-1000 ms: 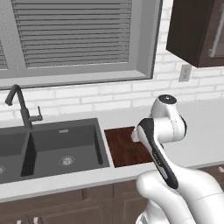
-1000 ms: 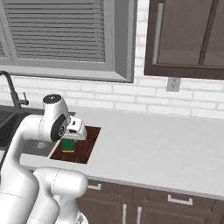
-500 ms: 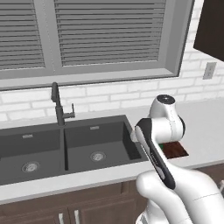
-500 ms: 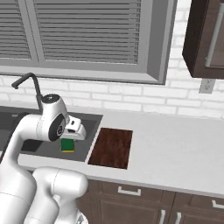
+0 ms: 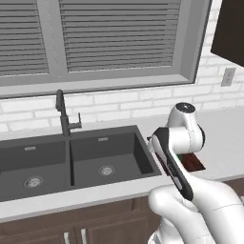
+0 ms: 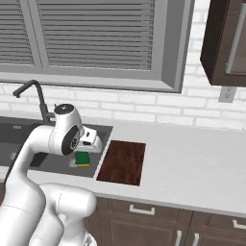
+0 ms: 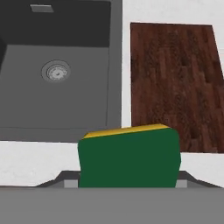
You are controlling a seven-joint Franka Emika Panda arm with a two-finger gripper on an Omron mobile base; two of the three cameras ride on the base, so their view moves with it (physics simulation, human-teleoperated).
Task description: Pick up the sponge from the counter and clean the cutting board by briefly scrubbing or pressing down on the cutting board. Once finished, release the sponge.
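My gripper (image 6: 85, 151) is shut on the sponge (image 6: 82, 158), a small block with a green face and a yellow layer. In the hand view the sponge (image 7: 129, 157) sits low in the picture and hides the fingertips. It hangs over the right rim of the sink, left of the cutting board and apart from it. The cutting board (image 6: 122, 162) is a dark reddish-brown wooden rectangle lying flat on the light counter (image 6: 192, 163). The hand view shows the cutting board (image 7: 175, 83) at the upper right. My arm hides most of the cutting board (image 5: 194, 163) in the left base view.
A dark grey double sink (image 5: 95, 155) lies left of the board, its right basin and drain (image 7: 56, 71) ahead and to the left of the hand. A dark faucet (image 5: 63, 116) stands behind it. White brick wall, a window and a dark upper cabinet (image 6: 226, 43) are behind.
The whole scene has slid right in both base views, so the base has driven left. The held sponge, over the board a second ago, now hangs left of it by the sink.
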